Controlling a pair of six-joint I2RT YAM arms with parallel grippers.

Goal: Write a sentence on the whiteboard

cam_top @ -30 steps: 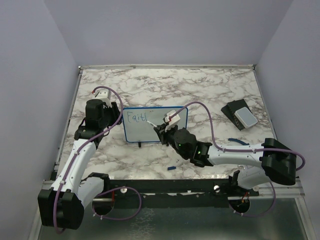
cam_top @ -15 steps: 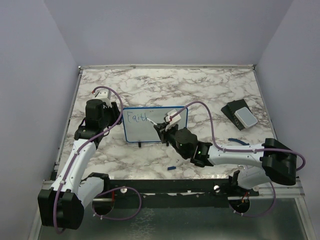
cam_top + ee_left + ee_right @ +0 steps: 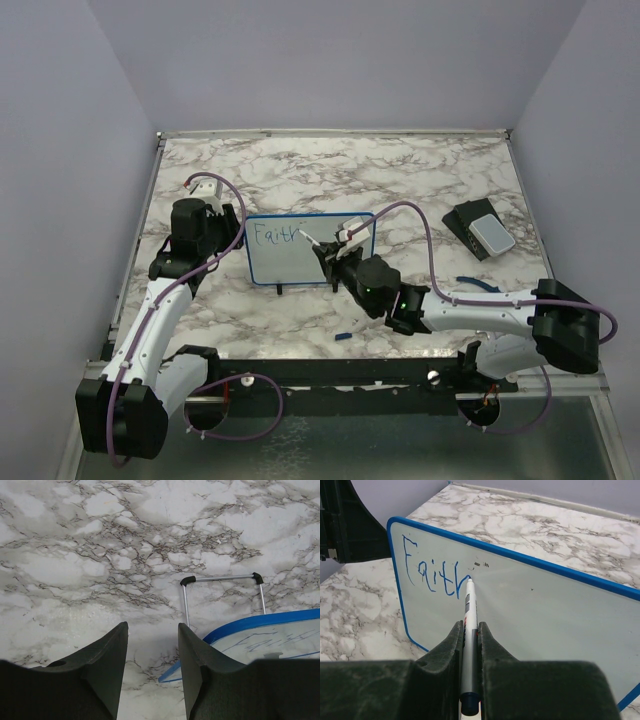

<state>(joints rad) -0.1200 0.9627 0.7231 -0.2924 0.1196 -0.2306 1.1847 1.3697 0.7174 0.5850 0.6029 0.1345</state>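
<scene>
The whiteboard (image 3: 292, 266) stands upright on the marble table, left of centre, and also shows in the right wrist view (image 3: 545, 610). The sentence (image 3: 272, 236) reads "Fait" plus a started "h" in blue ink (image 3: 427, 572). My right gripper (image 3: 333, 262) is shut on a white marker (image 3: 468, 607), whose tip touches the board at the end of the last letter. My left gripper (image 3: 152, 627) is open by the board's left end. The board's blue corner (image 3: 172, 670) is beyond its jaws, touching neither as far as I can see.
A dark block with a pale grey pad (image 3: 482, 232) lies at the right. A small blue cap (image 3: 343, 336) lies near the front edge. The board's wire stand with black feet (image 3: 222, 579) sits behind it. Lavender walls enclose the table.
My right gripper has moved the marker tip a little to the right along the board, and a new blue stroke has appeared after "Fait". The left arm has not moved.
</scene>
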